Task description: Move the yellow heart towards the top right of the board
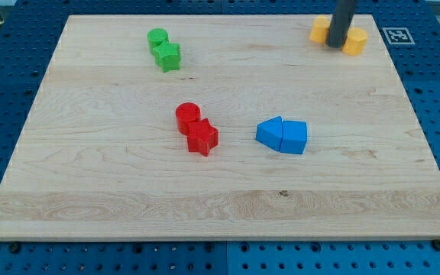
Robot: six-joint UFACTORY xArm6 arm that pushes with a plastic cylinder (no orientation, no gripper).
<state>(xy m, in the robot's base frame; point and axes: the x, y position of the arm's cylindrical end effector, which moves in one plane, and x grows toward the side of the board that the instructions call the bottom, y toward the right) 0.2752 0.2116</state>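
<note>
Two yellow blocks lie at the top right corner of the wooden board. One yellow block is left of the rod and the other yellow block is right of it; their shapes are partly hidden, so I cannot tell which is the heart. My tip stands between the two, touching or almost touching both.
A green cylinder and a green star sit together at the top left. A red cylinder and a red star sit at the centre. Two blue blocks lie side by side right of centre.
</note>
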